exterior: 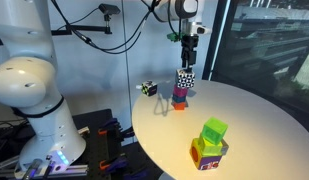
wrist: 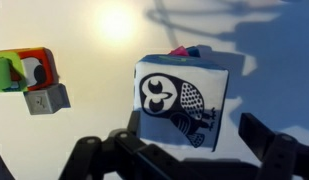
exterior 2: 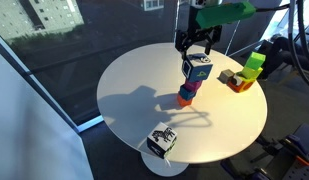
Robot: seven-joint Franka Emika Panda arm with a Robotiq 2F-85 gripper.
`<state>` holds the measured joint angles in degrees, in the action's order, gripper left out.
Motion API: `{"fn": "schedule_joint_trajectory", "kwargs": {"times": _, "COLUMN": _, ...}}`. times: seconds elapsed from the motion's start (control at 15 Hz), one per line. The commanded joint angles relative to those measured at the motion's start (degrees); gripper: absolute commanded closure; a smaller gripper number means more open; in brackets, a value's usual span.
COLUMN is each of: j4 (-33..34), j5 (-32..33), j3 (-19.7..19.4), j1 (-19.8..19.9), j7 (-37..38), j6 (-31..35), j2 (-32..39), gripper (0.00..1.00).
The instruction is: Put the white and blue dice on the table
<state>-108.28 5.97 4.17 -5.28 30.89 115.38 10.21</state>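
Bright daylight, hard shadows.
Wrist view soft, glare on the desk (wrist: 114,22) at upper centre; in an exterior view dark shadows cross the desk (exterior 2: 134,100) mid-frame.

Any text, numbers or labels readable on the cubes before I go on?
No readable text anywhere.
White and blue dice: an owl drawing in the wrist view, no words.
Small black-white-yellow cube: pattern too small to read.
Green cube stack: markings too blurred to read.

White glossy arm (exterior: 32,95), black cables (exterior: 106,42), black 2-finger gripper (exterior: 186,66).
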Motion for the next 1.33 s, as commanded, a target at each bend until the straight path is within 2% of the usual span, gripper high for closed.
{"fn": "schedule_joint_trajectory", "kwargs": {"times": 0.0, "j4": -0.75, "j5": 1.39, "j3": -0.95, "j1": -0.91, "j7": 0.15, "j6": 0.49, "j2": -0.06, "gripper": 0.00}}
{"fn": "schedule_joint_trajectory", "kwargs": {"times": 0.4, "j4": -1.73, "j5": 3.06, "j3": -1.24, "j1": -1.08, "j7": 0.52, "j6": 0.15, "j2": 0.25, "gripper": 0.00}}
{"fn": "schedule_joint_trajectory", "kwargs": {"times": 0.47, "j4": -1.80, "j5": 3.40, "j3": -1.30, "j1": -1.11, "j7": 0.62, "j6": 0.00, "j2": 0.30, "gripper": 0.11}}
{"fn": "schedule_joint_trajectory", "kwargs": {"times": 0.53, "j4": -1.88, "j5": 3.70, "j3": -1.35, "j1": -1.15, "j7": 0.64, "j6": 0.01, "j2": 0.32, "gripper": 0.26}}
{"fn": "schedule_joint_trajectory", "kwargs": {"times": 0.8, "j4": -1.62, "j5": 4.29, "j3": -1.41, "j1": -1.24, "j7": 0.75, "j6": -0.78, "j2": 0.12, "gripper": 0.58}}
{"fn": "schedule_joint_trajectory", "kwargs": {"times": 0.87, "j4": -1.56, "j5": 4.38, "j3": -1.41, "j1": -1.29, "j7": 0.97, "j6": -1.02, "j2": -0.08, "gripper": 0.63}}
{"fn": "schedule_joint_trajectory", "kwargs": {"times": 1.0, "j4": -1.57, "j5": 4.43, "j3": -1.37, "j1": -1.41, "j7": 1.21, "j6": -1.56, "j2": -0.60, "gripper": 0.66}}
{"fn": "schedule_joint_trajectory", "kwargs": {"times": 1.2, "j4": -1.65, "j5": 4.00, "j3": -1.19, "j1": -1.57, "j7": 1.03, "j6": -2.89, "j2": -1.81, "gripper": 0.84}}
{"fn": "schedule_joint_trajectory", "kwargs": {"times": 1.27, "j4": -1.66, "j5": 3.85, "j3": -1.12, "j1": -1.63, "j7": 0.95, "j6": -3.40, "j2": -2.28, "gripper": 0.87}}
